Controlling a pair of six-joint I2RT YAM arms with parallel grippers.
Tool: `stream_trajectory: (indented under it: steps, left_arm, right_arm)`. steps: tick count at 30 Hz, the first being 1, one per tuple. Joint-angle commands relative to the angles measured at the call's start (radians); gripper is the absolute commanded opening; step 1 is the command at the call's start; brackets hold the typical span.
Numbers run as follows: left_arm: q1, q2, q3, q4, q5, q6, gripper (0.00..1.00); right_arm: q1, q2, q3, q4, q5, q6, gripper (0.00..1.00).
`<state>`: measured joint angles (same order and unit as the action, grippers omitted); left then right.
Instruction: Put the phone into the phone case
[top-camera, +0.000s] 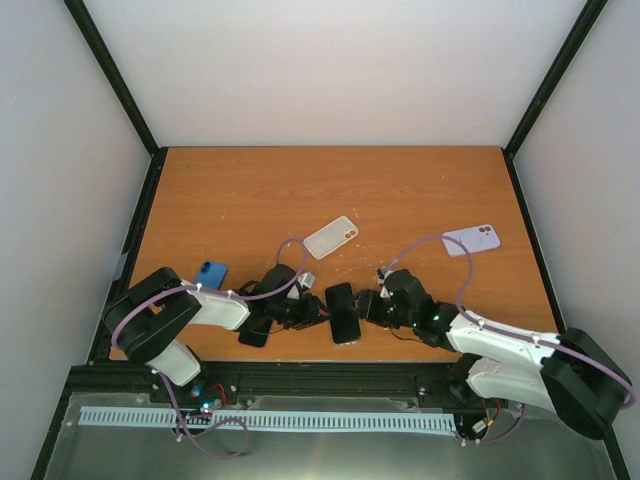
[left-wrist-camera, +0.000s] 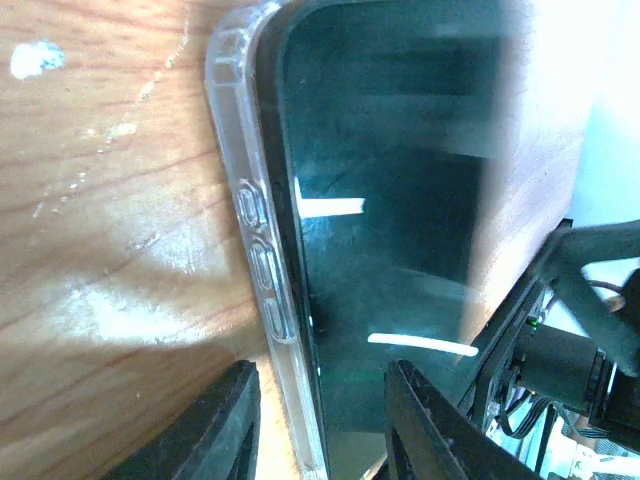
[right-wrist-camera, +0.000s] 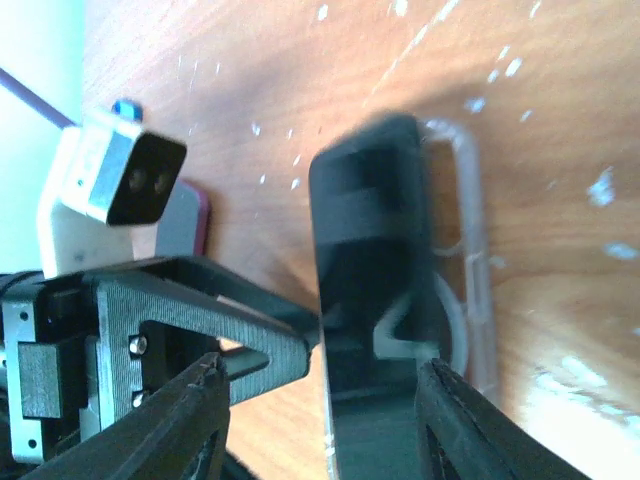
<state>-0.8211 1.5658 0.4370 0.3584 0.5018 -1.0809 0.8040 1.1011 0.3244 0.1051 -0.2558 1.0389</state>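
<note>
Largely, the phone (left-wrist-camera: 400, 200) hides the clear case (left-wrist-camera: 262, 260).

The orange wooden counter (top-camera: 400, 185) is carrying several flat things. In the lower middle of the frame a black phone (top-camera: 343, 312) is lying partly over a transparent case (left-wrist-camera: 250, 230). An empty clear case (top-camera: 330, 237) is lying above it, a lilac case (top-camera: 471, 240) is sitting at right, and a blue item (top-camera: 210, 275) and a dark flat item (top-camera: 255, 335) are resting at lower left.

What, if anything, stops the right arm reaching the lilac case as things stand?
Likely yes, reachable: bare table lies between the right tool and the lilac case; only its own cable loops nearby.
</note>
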Motion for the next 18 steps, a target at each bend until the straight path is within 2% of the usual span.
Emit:
stream_trajectory:
  steps: [1,6,13,18]
  left_arm:
    - [-0.007,-0.016,0.008,-0.024,-0.022,0.029,0.35]
    - [-0.007,-0.005,0.013,0.006,-0.021,0.030,0.35]
    - [-0.007,0.026,0.037,-0.003,-0.024,0.031,0.34]
    - [-0.007,0.043,0.037,0.021,-0.017,0.026,0.31]
  right_arm:
    - [0.004,-0.094,0.029,-0.233,0.197,-0.130,0.48]
    - [0.003,-0.074,-0.008,-0.176,0.195,-0.127,0.42]
    - [0.004,0.080,-0.006,-0.028,0.107,-0.119,0.49]
    - [0.004,0.202,-0.021,0.103,0.026,-0.081,0.50]
